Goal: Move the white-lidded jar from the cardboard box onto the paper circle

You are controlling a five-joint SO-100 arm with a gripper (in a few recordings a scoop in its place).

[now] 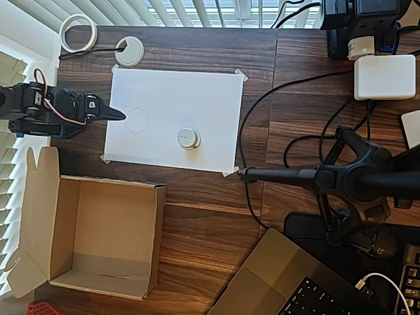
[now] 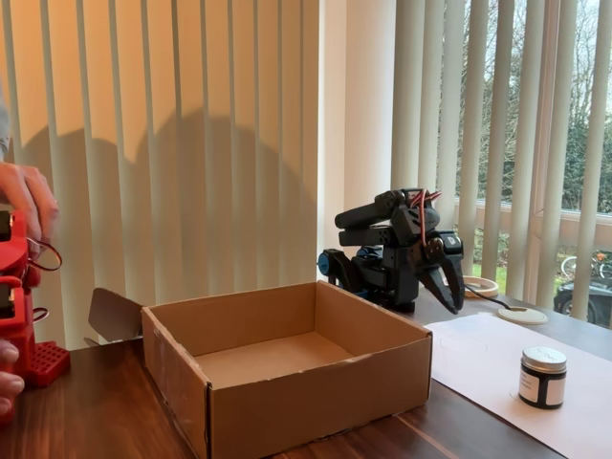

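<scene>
Jar (image 1: 188,138) stands on white paper (image 1: 210,105), well apart from closed, empty fingers (image 1: 117,115).

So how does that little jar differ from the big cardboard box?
The white-lidded jar is round and far smaller; the cardboard box is square-cornered and broad. The jar is closed with a silvery lid and has a dark body, while the box is plain brown, open on top and empty. The jar stands on the white paper sheet, clear of the drawn circle; the box sits on the bare wooden table. Both stand upright, and nothing holds either.
</scene>
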